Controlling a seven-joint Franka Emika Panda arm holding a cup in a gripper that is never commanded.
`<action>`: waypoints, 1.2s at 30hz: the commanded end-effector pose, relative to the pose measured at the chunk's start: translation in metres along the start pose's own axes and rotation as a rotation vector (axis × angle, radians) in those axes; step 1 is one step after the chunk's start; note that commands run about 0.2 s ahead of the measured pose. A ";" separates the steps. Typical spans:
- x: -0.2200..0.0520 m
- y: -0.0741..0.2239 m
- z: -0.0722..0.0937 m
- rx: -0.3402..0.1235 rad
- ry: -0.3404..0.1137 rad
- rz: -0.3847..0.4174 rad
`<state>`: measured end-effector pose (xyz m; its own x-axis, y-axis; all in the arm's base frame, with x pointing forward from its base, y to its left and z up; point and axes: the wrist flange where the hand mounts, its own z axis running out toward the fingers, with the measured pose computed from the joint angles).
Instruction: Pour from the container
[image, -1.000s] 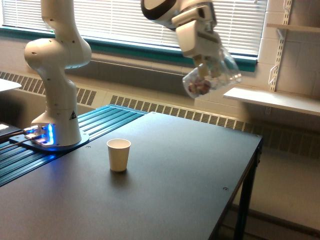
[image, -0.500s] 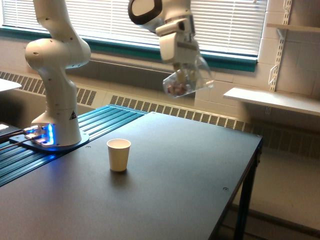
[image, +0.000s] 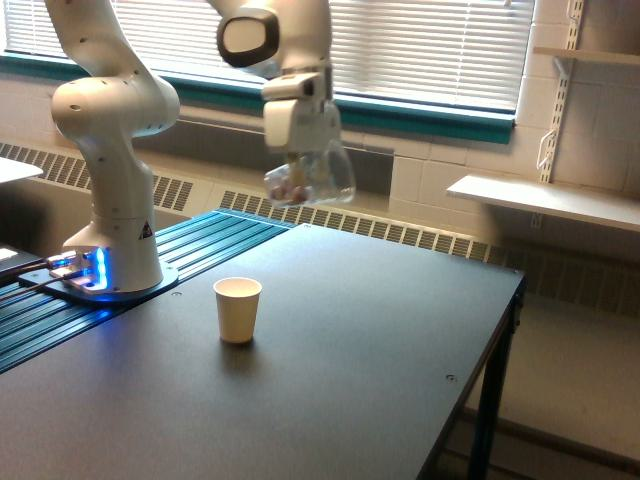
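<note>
A small white paper cup (image: 238, 309) stands upright on the dark tabletop (image: 350, 360). Higher up and farther back, my jaws are clamped on the clear cup (image: 310, 178). It hangs tipped in the air, with little brownish pieces inside.

Your gripper (image: 300, 160) hangs high above the dark surface (image: 350, 380), closed around the clear plastic cup (image: 310, 180). You can see the cup tilted, with brownish-red and pale pieces gathered at its lower end toward the exterior view's left. The white paper cup (image: 238, 309) stands upright on the surface, below the held cup and toward the exterior view's left of it, well apart. The arm's white base (image: 110, 270) sits at the exterior view's left, blue light glowing at its foot.
</note>
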<state>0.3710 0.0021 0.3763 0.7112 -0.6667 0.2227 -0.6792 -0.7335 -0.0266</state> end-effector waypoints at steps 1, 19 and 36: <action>-0.013 0.023 0.010 -0.043 -0.066 -0.014; -0.036 0.070 0.019 -0.119 -0.194 -0.021; -0.048 0.115 0.038 -0.191 -0.335 -0.046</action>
<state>0.2788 -0.0423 0.3349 0.7363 -0.6742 -0.0568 -0.6623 -0.7354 0.1431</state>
